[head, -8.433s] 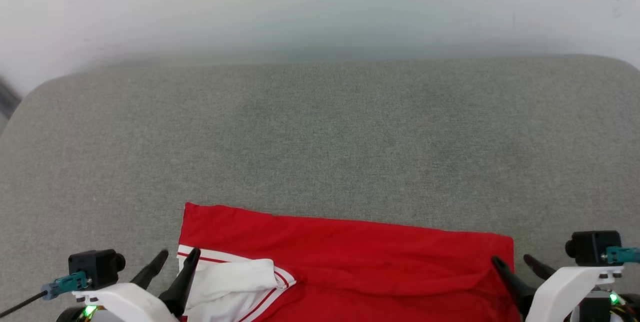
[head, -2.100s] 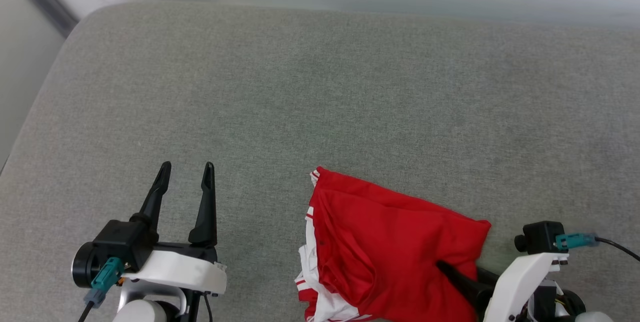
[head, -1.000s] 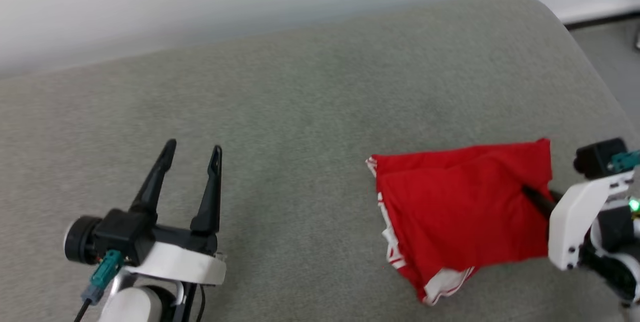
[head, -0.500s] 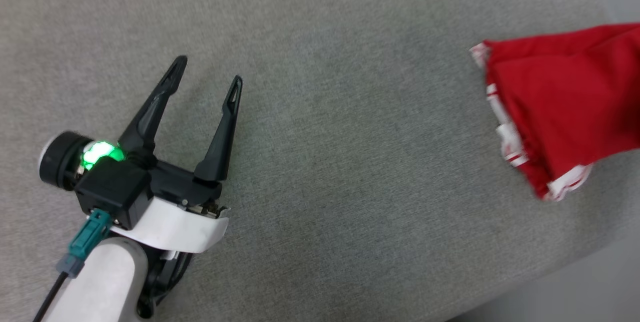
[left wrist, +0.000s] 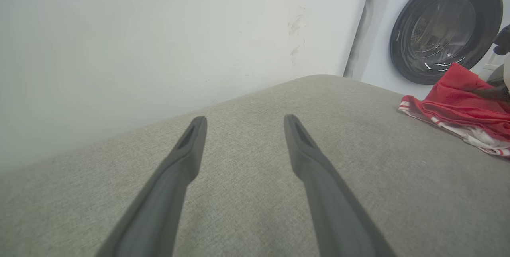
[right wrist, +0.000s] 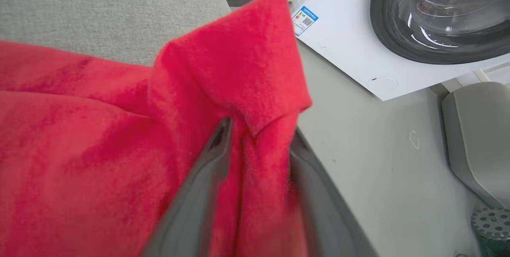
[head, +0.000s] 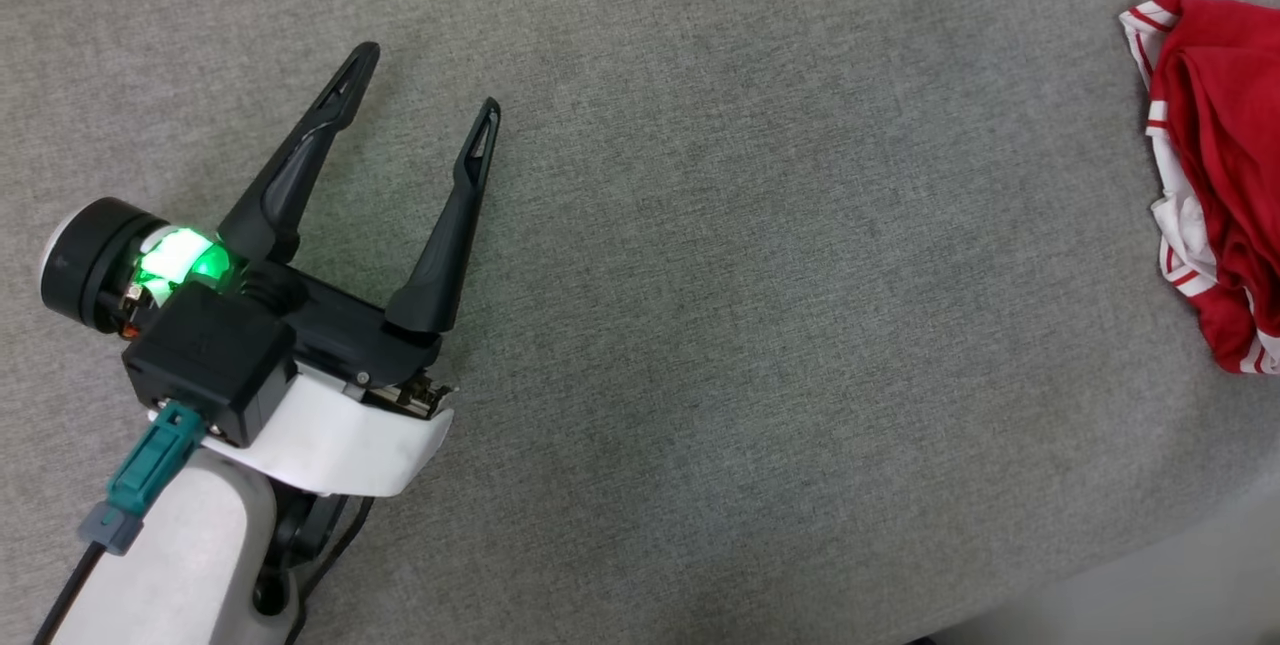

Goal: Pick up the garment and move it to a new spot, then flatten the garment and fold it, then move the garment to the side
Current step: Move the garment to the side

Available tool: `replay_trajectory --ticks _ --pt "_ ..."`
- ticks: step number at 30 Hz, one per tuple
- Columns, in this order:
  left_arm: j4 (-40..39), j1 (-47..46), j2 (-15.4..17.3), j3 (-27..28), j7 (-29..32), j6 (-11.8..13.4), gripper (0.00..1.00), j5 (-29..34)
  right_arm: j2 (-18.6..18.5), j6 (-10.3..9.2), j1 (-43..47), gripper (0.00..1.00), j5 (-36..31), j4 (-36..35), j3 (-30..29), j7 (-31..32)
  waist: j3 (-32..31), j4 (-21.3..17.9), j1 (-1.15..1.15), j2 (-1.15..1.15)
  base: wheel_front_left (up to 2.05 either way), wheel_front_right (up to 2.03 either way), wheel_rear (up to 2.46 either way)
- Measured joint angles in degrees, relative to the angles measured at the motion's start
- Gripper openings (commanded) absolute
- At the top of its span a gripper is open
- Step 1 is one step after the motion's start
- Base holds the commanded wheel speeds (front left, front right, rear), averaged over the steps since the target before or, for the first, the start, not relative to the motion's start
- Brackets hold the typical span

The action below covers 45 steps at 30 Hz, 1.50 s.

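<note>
The red T-shirt (head: 1225, 125) lies at three o'clock from the open left hand (head: 428, 78); the right hand (right wrist: 261, 129) straddles it, grip unclear.

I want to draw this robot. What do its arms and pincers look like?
The left gripper has two long black pointed fingers with slots near the tips, a green light, a white shell and a teal plug on a dark cable. The right gripper has matching dark fingers.
</note>
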Motion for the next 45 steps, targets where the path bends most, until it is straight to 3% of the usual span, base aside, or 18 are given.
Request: replay_trajectory --ticks 6,11,19,30,45 --pt "1.1 0.0 -0.3 -0.1 -0.7 0.4 1.0 -0.5 2.3 0.0 -0.5 1.0 -6.2 0.0 -4.2 -4.8 -1.4 0.1 0.0 0.0 0.0 0.0 0.0" --pt "3.4 1.0 -1.7 -0.4 -3.0 1.1 1.0 -1.2 2.1 0.0 0.4 1.0 -7.0 -2.7 -4.8 -9.0 -4.7 0.7 -0.01 0.0 0.0 0.0 0.0" --pt "7.5 6.5 -3.9 0.6 -5.7 3.9 1.0 -3.2 3.1 -0.01 7.8 1.0 -2.7 -12.3 0.4 -13.3 -12.1 2.4 -0.01 0.0 0.0 0.0 0.0" --pt "11.7 13.8 -6.8 1.6 -7.7 7.2 1.0 -5.2 8.9 -0.01 23.7 1.0 2.7 -28.1 8.2 -11.5 -22.1 7.9 -0.02 0.0 0.0 0.0 0.0" --pt "16.4 21.1 -6.9 3.7 -8.4 9.4 1.0 -6.6 14.0 -0.01 37.2 1.0 10.1 -34.4 17.3 -12.7 -32.3 17.3 -0.02 0.0 0.0 0.0 0.0"
